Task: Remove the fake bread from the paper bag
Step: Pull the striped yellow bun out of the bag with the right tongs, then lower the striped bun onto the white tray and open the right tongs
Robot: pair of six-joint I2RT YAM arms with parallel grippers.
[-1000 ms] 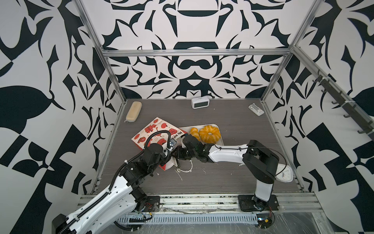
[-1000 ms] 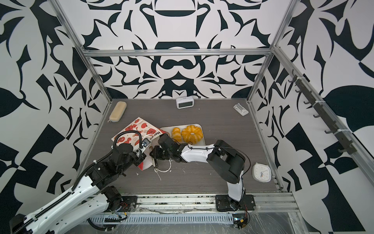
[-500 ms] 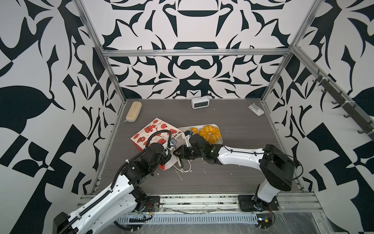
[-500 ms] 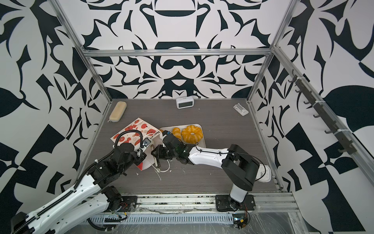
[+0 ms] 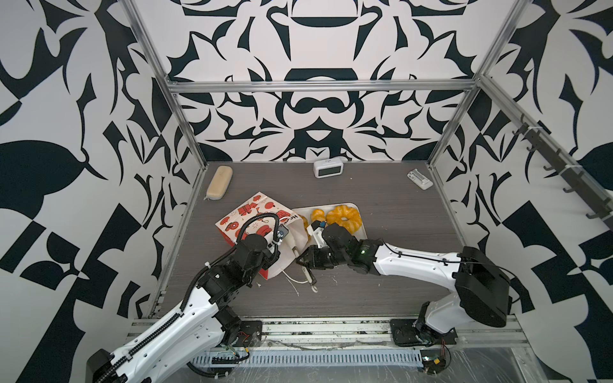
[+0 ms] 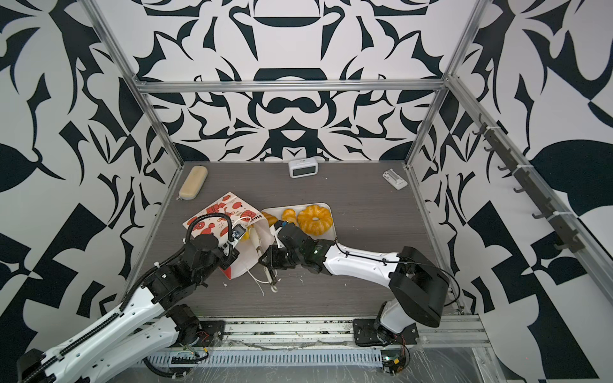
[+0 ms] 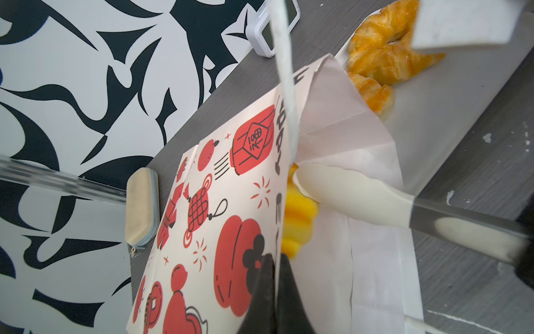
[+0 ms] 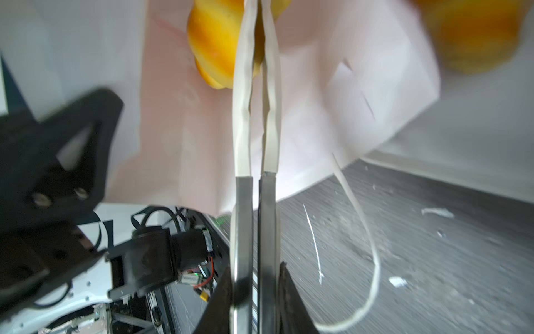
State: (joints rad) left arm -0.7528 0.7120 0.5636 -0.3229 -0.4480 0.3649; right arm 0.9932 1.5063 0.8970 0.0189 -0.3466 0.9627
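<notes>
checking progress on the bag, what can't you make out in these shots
What else lies inside the paper bag: its printed wall hides all but one yellow roll, left wrist view.
Whether the right gripper's tongs pinch that roll: tips cut off at the right wrist view's edge.
Clock reading: too small in both top views.

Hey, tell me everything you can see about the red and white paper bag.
The paper bag lies on its side on the table, printed face up: white paper with red-orange lanterns, knots and black lettering, plain white inside. Its open mouth faces the white tray. One white cord handle trails on the table. The left gripper pinches the upper rim, and the right gripper holds tongs that reach inside, to what seems a yellow pastry.
</notes>
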